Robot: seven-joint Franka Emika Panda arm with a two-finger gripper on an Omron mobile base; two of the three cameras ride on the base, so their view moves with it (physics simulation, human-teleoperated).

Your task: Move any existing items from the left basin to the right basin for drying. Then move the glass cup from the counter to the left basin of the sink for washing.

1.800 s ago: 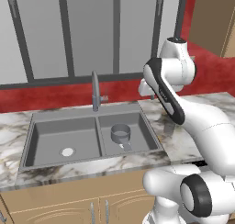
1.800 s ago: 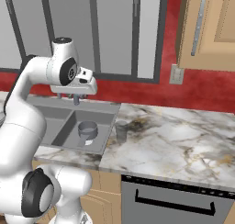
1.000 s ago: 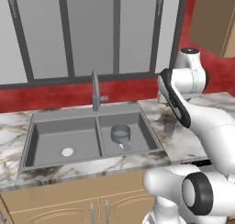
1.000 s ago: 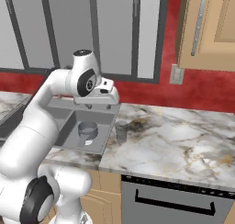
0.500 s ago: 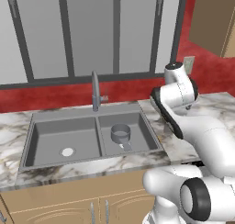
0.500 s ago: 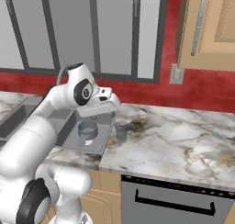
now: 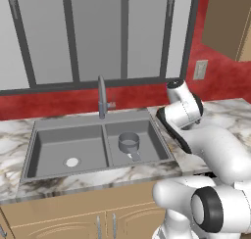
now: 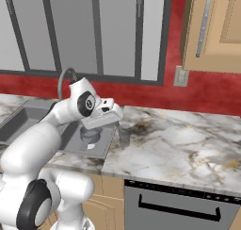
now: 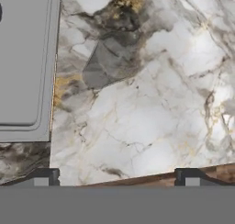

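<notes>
Marble counter (image 8: 188,144): arm has swung down from above the sink (image 7: 98,150) toward the glass cup (image 8: 124,134), gripper (image 9: 117,177) spread wide. Pot (image 7: 129,143) already sits in right basin (image 7: 135,142).

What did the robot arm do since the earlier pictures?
The arm swung from above the sink rightward and came down low over the counter, bringing its open gripper near the glass cup. It took hold of nothing. The pot stayed in the right basin, the cup on the counter, and the left basin unchanged.
</notes>
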